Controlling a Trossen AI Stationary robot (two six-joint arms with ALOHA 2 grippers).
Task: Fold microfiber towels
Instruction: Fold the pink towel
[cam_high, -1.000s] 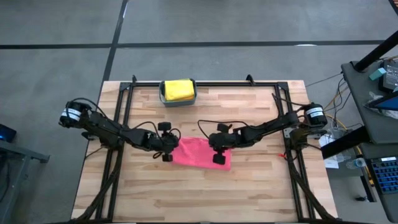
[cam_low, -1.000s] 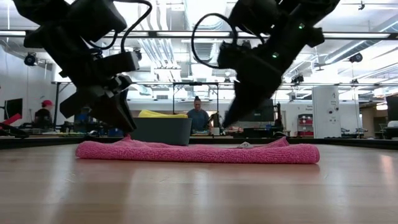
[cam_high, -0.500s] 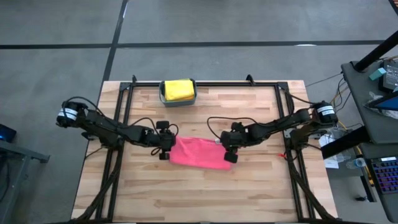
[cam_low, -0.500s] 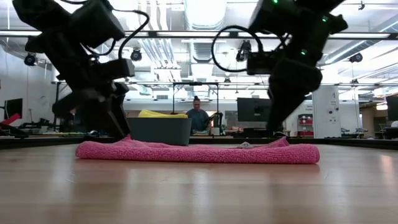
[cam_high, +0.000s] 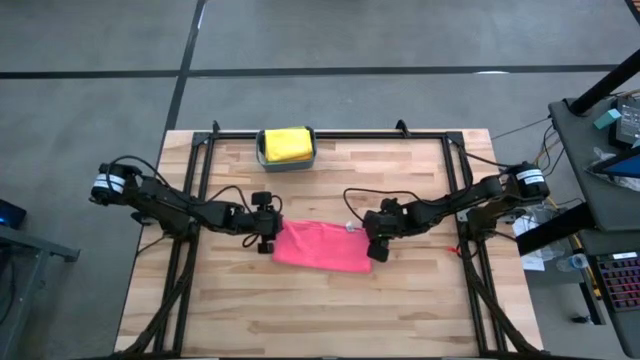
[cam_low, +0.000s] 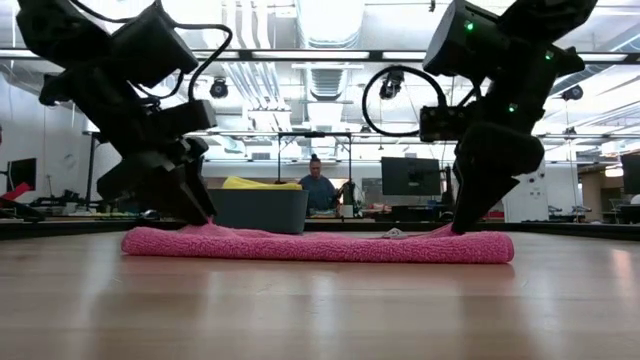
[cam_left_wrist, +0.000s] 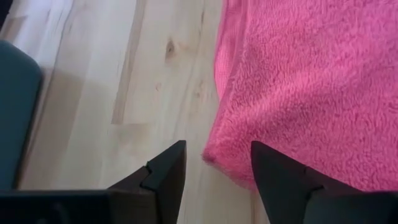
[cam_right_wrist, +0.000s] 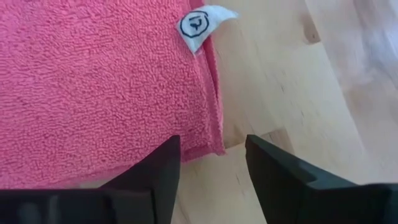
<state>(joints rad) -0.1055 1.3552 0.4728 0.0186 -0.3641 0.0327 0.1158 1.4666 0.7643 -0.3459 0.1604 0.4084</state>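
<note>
A pink microfiber towel (cam_high: 320, 246) lies folded flat on the wooden table (cam_high: 330, 310), its white tag (cam_right_wrist: 198, 26) at the far right corner. My left gripper (cam_high: 266, 238) stands open at the towel's left end, its fingers on either side of a corner (cam_left_wrist: 212, 157). My right gripper (cam_high: 377, 248) is open at the right end, straddling the near right corner (cam_right_wrist: 214, 147). In the low view both grippers (cam_low: 190, 205) (cam_low: 462, 215) slant down to the towel's ends. A yellow towel (cam_high: 286, 143) rests in the teal bin (cam_high: 262, 155). My left gripper comes slanting down from the table's left at the towel's left-end corner (cam_left_wrist: 212, 157); I cannot tell whether a fingertip (cam_left_wrist: 273, 174) touches the cloth. My right gripper slants down from the right at the near right corner (cam_right_wrist: 214, 147); I cannot tell whether it touches.
The teal bin stands at the table's far edge, left of centre. A black frame (cam_high: 330, 135) runs round the table's far and side edges. Bare wood lies near the front edge. A person (cam_low: 318, 190) sits in the room beyond the table.
My right gripper has moved toward the table's right edge and down, from over the towel to its right end, rolling as it went. Its tip looks wider in the low view, so it has opened. My left gripper has shifted slightly at the left end. The towel lies as before.
</note>
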